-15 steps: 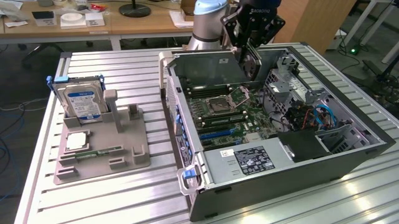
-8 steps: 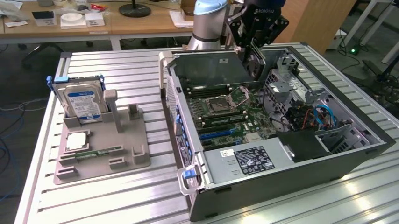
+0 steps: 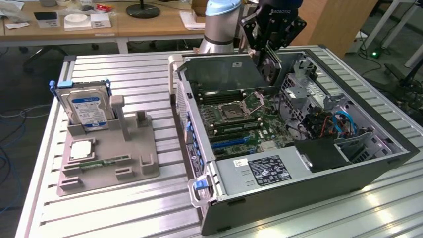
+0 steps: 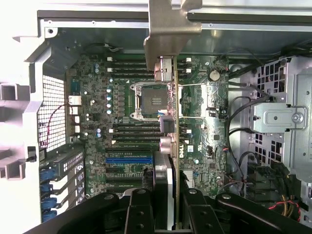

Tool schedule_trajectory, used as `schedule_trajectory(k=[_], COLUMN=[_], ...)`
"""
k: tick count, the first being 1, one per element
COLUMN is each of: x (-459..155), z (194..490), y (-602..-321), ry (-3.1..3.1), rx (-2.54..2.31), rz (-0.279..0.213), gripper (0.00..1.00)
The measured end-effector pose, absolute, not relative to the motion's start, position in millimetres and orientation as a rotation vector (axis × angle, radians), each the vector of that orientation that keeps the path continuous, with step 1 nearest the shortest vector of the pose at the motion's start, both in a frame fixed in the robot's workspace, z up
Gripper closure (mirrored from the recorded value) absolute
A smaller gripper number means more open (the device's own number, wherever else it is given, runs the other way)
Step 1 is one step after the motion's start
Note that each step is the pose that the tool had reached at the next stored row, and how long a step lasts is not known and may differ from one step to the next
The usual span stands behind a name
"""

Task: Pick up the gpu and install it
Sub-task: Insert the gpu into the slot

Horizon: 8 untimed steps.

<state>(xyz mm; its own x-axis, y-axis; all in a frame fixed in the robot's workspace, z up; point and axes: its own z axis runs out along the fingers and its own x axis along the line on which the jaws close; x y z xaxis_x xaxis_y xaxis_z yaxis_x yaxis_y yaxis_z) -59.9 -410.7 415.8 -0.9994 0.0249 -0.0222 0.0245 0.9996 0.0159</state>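
The claw [image 3: 268, 48] is clenched on the gpu [image 3: 270, 68], hanging beneath it above the motherboard [image 3: 243, 119] inside the computer case [image 3: 297, 198]

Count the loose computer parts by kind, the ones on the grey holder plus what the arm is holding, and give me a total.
Thick silver hard drive with blue-white label, upright in the grey plastic holder: 1
Square silvery processor chip on the holder: 1
Slim green memory stick on the holder: 1
Thin dark gpu card, clamped in the gripper: 1
Total: 4
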Motion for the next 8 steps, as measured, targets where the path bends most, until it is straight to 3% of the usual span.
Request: schedule_trajectory(k=[8], x=[-59.9], z=[415.8], y=[-410.7], ry=[3.119], rx=[0.021], rz=[0.024], gripper=[0.72])
